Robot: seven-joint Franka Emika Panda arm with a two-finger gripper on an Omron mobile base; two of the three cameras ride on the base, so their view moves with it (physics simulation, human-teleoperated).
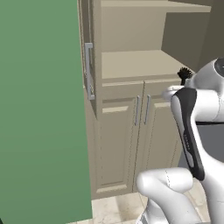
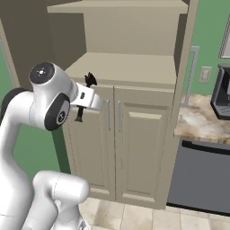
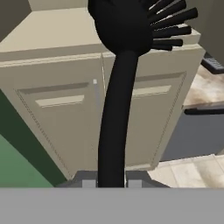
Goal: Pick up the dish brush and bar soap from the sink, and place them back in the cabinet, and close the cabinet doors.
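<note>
dish brush [image 3: 114, 109] clamped between jaws — bristles up, before cabinet [image 3: 57, 39]

The cabinet [image 2: 128, 67] stood tall and beige, its upper section open. Inside, a lower shelf [image 1: 135, 63] formed a flat beige surface, and nothing could be made out lying directly on it. A second shelf [image 2: 119, 6] ran above it — only a strip of its top surface was visible from this angle. One open upper door [image 1: 89, 70] stood edge-on at the left front corner of the lower shelf, carrying a long vertical grey bar handle. Below the front edge of the lower shelf, two raised-panel doors [image 2: 119, 148] were closed — their handles side by side.
</note>
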